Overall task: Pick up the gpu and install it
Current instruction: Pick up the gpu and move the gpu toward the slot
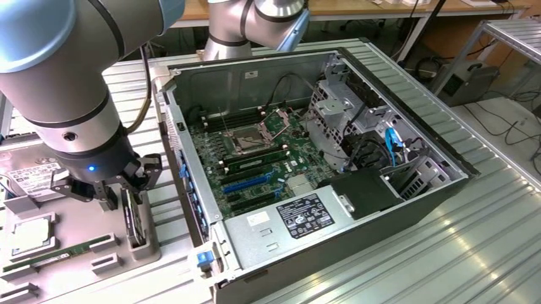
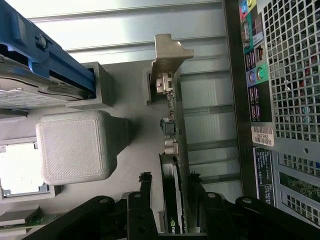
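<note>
1. Exterior view: a ribbed metal tabletop (image 1: 473, 253) carried the work. Beyond it stood a wooden desk (image 1: 355, 7), and a dark box (image 1: 469, 79) and loose cables (image 1: 507, 126) lay on the floor at the exterior view's right.
2. An open computer case (image 1: 422, 190) lay on its side in the middle, with its motherboard (image 1: 253, 158) facing up.
3. The robot arm (image 1: 59, 82) hung over the exterior view's left of the case.
4. A grey tray (image 1: 85, 218) sat just beside the case, holding a hard drive (image 1: 25, 177) and a memory stick (image 1: 59, 253).
5. The gpu (image 1: 135, 218) stood on its long edge in a tray slot, its long axis parallel to the case's rear wall. In the wrist view it appeared edge-on, with its silver bracket (image 2: 167, 55) at the end away from the fingers.
6. The fingers (image 2: 145, 182) were spread, one on each side of the card, gripping nothing.
</note>
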`<state>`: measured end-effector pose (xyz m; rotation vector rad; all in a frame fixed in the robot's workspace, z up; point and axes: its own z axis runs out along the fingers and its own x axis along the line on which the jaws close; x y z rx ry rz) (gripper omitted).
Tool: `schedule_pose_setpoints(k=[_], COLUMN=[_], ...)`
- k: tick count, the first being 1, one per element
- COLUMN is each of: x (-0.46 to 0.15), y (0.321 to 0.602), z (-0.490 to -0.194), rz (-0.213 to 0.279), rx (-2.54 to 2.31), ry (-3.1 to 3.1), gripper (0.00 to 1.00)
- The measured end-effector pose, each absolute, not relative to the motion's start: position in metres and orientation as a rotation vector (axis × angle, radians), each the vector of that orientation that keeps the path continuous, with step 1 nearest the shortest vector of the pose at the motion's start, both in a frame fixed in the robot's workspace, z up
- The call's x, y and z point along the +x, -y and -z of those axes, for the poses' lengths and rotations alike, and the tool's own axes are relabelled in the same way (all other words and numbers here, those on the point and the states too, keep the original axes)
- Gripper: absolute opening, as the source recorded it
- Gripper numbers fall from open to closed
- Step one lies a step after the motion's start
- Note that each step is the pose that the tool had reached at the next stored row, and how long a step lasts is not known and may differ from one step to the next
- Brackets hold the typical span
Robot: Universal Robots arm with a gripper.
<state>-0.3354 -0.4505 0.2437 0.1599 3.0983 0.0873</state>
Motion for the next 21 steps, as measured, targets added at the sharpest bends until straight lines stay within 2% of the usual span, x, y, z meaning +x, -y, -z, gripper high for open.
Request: schedule_pose_setpoints(k=[18,19,20,21], x=[-0.3354,-0.3354,-0.3354,-0.3354], y=[0.4494,0.4494,0.4494,0.4494], z=[-0.2464,-0.2464,-0.2464,-0.2464], rz=[-0.087,-0.087,-0.087,-0.087], rx=[0.157,0.157,0.157,0.157], ry=[-3.098,-3.098,-3.098,-3.098], gripper=[0.42,0.41,0.34,0.34])
